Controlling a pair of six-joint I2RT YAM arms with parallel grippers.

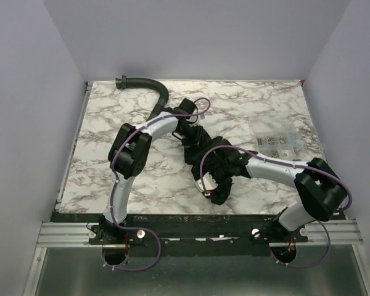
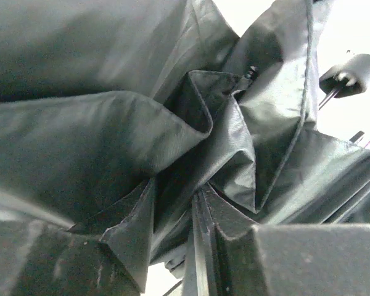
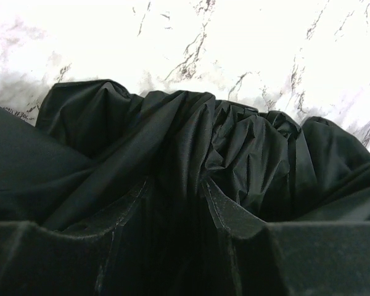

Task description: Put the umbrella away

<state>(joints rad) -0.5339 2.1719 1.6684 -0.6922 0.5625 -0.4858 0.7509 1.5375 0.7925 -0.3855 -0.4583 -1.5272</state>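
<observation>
Marble tabletop (image 1: 265, 105): one umbrella (image 3: 172, 142), one hose (image 1: 149, 85)

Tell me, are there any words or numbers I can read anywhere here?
None can be read.
The umbrella cloth is plain in both wrist views.
The clear box and a white patch by the umbrella are too small to read from above.

table (image 1: 111, 179): marble | umbrella (image 3: 172, 135): bunched, mid-table | hose (image 1: 149, 84): far-left of umbrella | clear box (image 1: 276, 140): right of umbrella
</observation>
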